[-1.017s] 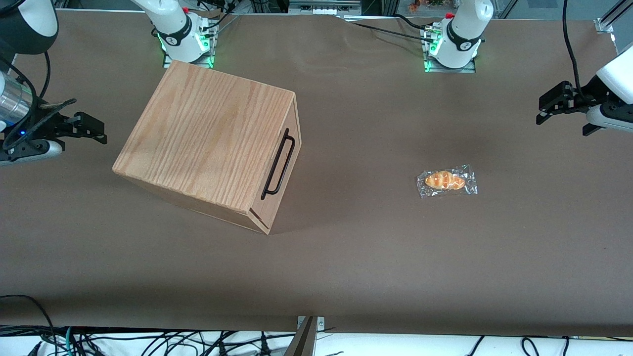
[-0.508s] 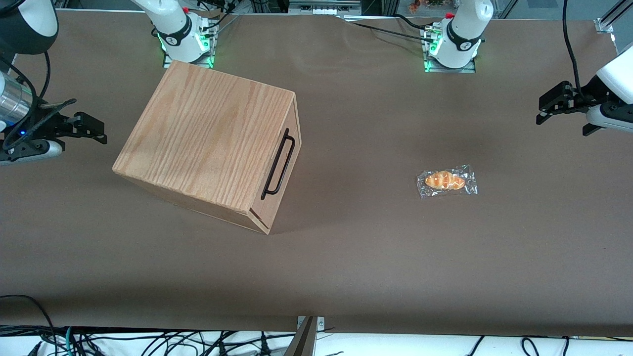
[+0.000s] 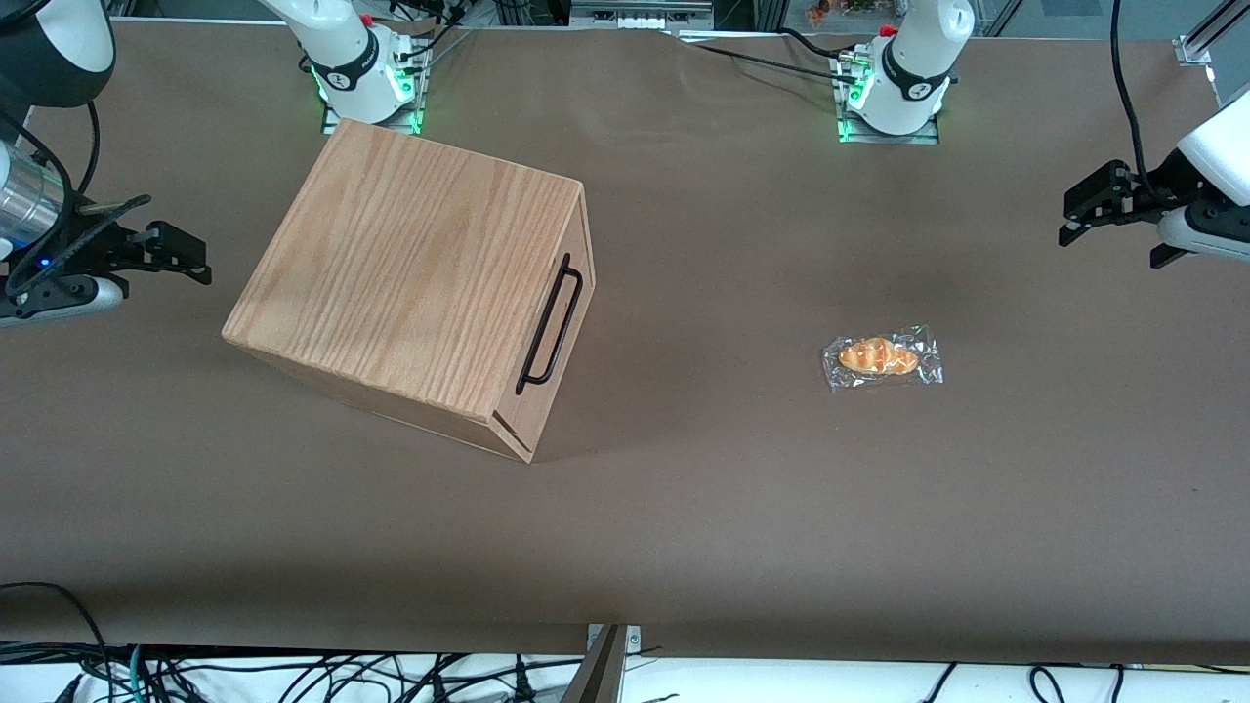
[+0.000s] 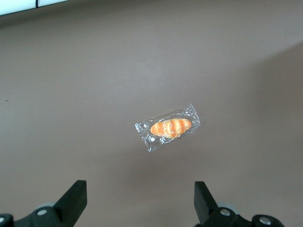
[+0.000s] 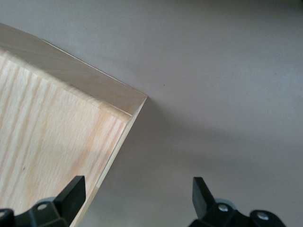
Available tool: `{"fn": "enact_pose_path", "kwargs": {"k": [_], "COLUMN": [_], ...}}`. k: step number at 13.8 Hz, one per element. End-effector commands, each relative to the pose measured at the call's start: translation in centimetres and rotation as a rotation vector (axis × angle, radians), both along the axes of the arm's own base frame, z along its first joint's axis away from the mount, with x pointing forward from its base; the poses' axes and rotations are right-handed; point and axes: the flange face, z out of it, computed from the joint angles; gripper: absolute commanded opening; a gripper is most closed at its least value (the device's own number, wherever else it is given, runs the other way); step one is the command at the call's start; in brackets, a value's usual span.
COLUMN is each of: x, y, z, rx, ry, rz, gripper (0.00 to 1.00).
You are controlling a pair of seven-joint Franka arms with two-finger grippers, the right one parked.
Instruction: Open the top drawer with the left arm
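— Oak-grain wood is most of what I see: a big box sitting askew on the brown counter, toward the parked arm's end. Where is the top drawer?

— The top drawer is in the face of that box that is turned toward the working arm's end. It sits flush, fully pushed in, with its thin black bar handle running along the upper part of the front.

— And the left arm?

— The left arm reaches in at the working arm's end of the counter, well apart from the box. Its black end effector hangs above the counter and touches nothing.

— How are the fingers set?

— Spread wide. In the left wrist view both fingertips stand far apart with only bare counter between them, and they grip nothing.

— Anything else lying about?

— A small bread roll in a clear wrapper lies flat on the counter between the box and the end effector, nearer the end effector, and a little nearer the front camera than it. The left wrist view shows the same roll on the brown surface, clear of the fingers.

— And close to the camera?

— A tangle of black cables runs along the counter's edge nearest the front camera.
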Motion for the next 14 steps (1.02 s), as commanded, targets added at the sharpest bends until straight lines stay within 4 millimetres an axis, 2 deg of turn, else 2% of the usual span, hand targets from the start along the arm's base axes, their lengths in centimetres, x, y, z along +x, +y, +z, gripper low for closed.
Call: {"fn": "enact_pose_path", "kwargs": {"k": [1,3,7,10,12,14], "x": [0.0,0.0,0.9,2.0,2.6,2.6], "y": [0.2,0.2,0.3,0.0,-1.9,-5.5], "z": [0.1,0.1,-1.8,-4.7,-6.3,-7.3], "rx": [0.035,0.035,0.034,0.034,0.031,0.032], "ry": [-0.008,-0.008,0.027,0.09,0.12,0.138], "rz": [-0.023,-0.017,-0.004,0.006,-0.02,-0.081], "gripper": [1.0,1.0,1.0,1.0,1.0,1.0]}}
